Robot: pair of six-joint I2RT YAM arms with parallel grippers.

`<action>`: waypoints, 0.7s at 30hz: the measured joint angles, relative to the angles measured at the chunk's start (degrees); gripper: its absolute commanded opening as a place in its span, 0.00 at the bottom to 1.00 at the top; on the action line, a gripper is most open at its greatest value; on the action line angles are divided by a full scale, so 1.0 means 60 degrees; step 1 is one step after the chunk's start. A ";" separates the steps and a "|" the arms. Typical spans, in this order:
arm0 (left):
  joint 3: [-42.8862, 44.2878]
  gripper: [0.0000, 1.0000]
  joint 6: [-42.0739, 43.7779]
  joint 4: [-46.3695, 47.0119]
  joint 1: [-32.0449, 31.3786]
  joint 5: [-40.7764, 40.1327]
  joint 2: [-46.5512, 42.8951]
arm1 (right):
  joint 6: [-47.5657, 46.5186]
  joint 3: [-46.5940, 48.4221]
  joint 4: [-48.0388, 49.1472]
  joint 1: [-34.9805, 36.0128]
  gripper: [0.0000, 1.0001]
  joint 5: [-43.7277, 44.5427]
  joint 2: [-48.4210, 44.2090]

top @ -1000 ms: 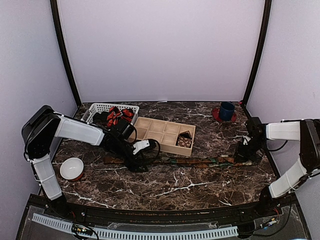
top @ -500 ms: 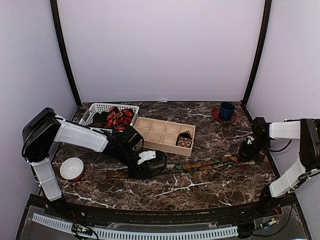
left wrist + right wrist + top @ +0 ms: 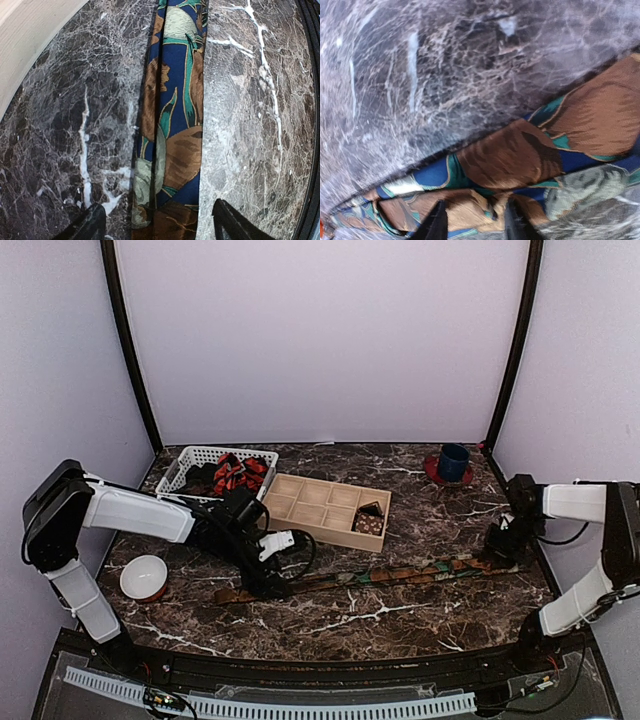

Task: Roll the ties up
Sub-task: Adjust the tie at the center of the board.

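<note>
A long brown-orange tie with green and blue patches (image 3: 400, 573) lies flat across the marble table, slanting from lower left to right. My left gripper (image 3: 262, 580) hangs over its left part. In the left wrist view the tie (image 3: 175, 125) runs up the middle and my left gripper (image 3: 160, 225) is open, one fingertip on each side of it. My right gripper (image 3: 497, 552) is at the tie's right end. In the right wrist view that gripper (image 3: 475, 225) is open, its fingertips apart over the tie (image 3: 520, 155).
A wooden compartment tray (image 3: 320, 532) sits behind the tie, with a rolled brown dotted tie (image 3: 370, 523) in one cell. A white basket (image 3: 190, 455) holds red-and-black striped ties (image 3: 235, 472). A white bowl (image 3: 145, 577) stands at left, a blue cup (image 3: 453, 460) at back right.
My right gripper has opened and let go of the tie's end. My left gripper closed partway, reopened and drew back left. The tie now lies slanted instead of straight.
</note>
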 measured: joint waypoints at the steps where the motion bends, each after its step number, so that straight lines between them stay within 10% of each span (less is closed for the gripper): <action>1: 0.0000 0.77 -0.0015 0.0018 -0.0007 -0.0004 -0.0007 | 0.0018 0.0004 -0.0062 -0.0004 0.49 0.0018 -0.0076; 10: 0.0058 0.76 0.0018 -0.0076 -0.0007 0.0000 0.0102 | 0.0055 0.0503 0.0193 0.0208 0.54 -0.1293 -0.1337; 21: 0.0080 0.75 0.0022 -0.0153 -0.0007 -0.0047 0.0237 | 0.1504 0.0510 0.2164 0.3778 0.43 -0.2743 -0.0066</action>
